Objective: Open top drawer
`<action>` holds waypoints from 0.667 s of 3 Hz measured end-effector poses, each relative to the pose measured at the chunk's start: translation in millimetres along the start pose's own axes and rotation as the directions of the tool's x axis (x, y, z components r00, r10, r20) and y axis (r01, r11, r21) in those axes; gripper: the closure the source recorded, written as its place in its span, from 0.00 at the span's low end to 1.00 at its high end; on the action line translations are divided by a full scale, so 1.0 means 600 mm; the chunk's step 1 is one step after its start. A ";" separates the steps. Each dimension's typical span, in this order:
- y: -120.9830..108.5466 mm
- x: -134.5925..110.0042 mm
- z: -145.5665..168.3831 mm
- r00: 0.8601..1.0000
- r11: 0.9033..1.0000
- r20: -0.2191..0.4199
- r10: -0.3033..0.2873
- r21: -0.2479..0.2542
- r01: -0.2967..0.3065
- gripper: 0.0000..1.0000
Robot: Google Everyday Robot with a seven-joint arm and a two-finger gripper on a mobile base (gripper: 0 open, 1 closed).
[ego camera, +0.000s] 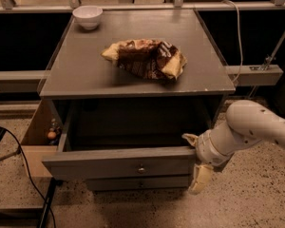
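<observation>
Plainly open: the top drawer (118,161) stands pulled well out from under the grey surface (80,75).
Its small round knob (141,169) sits mid-front. The tool (193,163) is at the right end of the drawer front, its two pale fingers spread apart, one by the front's upper edge, the other hanging past its lower edge. A narrower drawer (133,183) lies shut beneath. On the surface rest a crumpled snack bag (145,58) and, at the far left corner, a white bowl (88,16).
</observation>
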State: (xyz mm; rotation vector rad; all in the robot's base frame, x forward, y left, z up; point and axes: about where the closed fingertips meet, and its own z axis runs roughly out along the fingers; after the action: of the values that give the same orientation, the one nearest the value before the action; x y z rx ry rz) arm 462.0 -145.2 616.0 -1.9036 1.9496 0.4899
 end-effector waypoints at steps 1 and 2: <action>0.011 -0.003 0.004 1.000 1.000 0.009 0.008 -0.018 -0.007 0.00; 0.021 -0.007 0.002 1.000 0.999 0.013 0.013 -0.031 -0.013 0.00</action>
State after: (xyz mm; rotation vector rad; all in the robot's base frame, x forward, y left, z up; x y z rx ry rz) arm 449.3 -140.7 616.9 -1.9027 1.9580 0.5377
